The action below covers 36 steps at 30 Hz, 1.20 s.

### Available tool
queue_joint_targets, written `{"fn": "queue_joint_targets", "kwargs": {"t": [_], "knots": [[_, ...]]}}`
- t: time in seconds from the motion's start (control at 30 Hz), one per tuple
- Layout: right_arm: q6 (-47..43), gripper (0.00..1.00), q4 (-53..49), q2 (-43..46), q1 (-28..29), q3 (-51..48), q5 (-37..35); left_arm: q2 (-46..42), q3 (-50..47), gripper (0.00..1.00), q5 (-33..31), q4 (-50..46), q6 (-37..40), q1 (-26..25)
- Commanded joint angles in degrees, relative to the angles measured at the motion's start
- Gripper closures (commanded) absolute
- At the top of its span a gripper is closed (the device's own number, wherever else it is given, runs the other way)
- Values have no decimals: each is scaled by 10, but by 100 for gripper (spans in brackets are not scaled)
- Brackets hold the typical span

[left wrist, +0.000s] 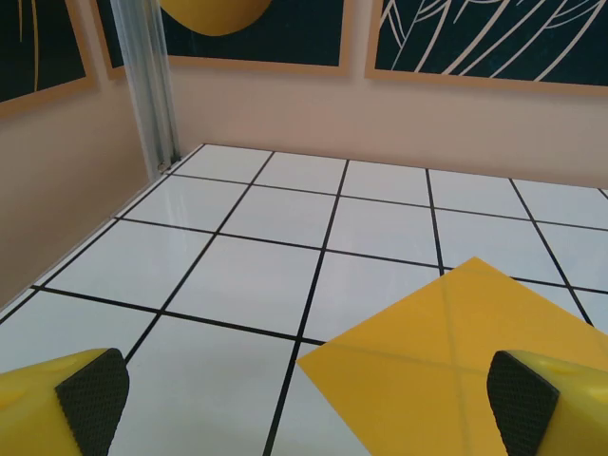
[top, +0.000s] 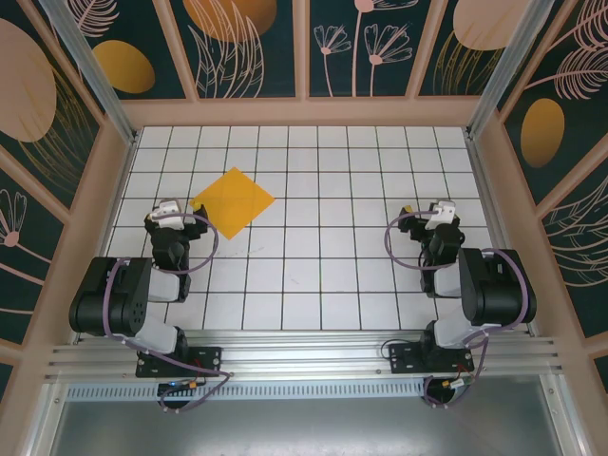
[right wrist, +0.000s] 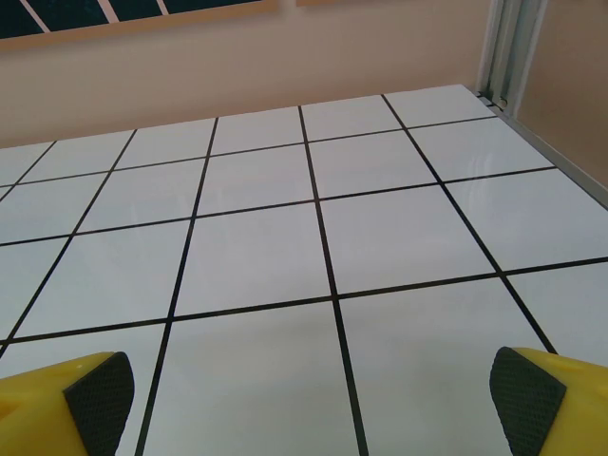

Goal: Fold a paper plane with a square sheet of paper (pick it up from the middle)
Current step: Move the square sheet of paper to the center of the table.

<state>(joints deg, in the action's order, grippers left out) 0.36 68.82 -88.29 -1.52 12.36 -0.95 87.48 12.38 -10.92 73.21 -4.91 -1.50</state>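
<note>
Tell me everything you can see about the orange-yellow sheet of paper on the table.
The square sheet of paper is thin, plain orange-yellow, lying flat and unfolded on the white tiled table, turned like a diamond against the grid. The table's grid lines show faintly through it. It sits left of centre, just beyond the open left hand, which does not grip it; only the table seems to touch it.

No readable text, label, brand, number or sign appears on anything here.
</note>
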Motion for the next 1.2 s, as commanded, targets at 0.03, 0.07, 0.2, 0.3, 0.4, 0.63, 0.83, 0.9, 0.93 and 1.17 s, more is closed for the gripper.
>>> {"fn": "queue_joint_targets", "kwargs": {"t": [0.03, 0.07, 0.2, 0.3, 0.4, 0.63, 0.83, 0.9, 0.93, 1.17], "knots": [[5, 1, 28, 0, -2, 9, 10, -4, 5, 1, 8, 11, 4, 4], [5, 1, 28, 0, -2, 9, 10, -3, 5, 1, 9, 11, 4, 4], [5, 1, 28, 0, -2, 10, 10, -4, 5, 1, 9, 11, 5, 4], [5, 1, 28, 0, -2, 10, 10, -3, 5, 1, 9, 11, 4, 4], [6, 1, 28, 0, -2, 9, 10, -4, 5, 1, 8, 11, 5, 4], [5, 1, 28, 0, -2, 9, 10, -4, 5, 1, 8, 12, 5, 4], [5, 1, 28, 0, -2, 9, 10, -4, 5, 1, 8, 12, 5, 4], [6, 1, 28, 0, -3, 9, 11, -3, 5, 1, 9, 11, 5, 4], [6, 1, 28, 0, -3, 9, 11, -3, 5, 1, 8, 11, 5, 4], [-7, 1, 17, 6, -3, 11, 44, -3, 6, 1, 10, 11, 4, 4]]}}
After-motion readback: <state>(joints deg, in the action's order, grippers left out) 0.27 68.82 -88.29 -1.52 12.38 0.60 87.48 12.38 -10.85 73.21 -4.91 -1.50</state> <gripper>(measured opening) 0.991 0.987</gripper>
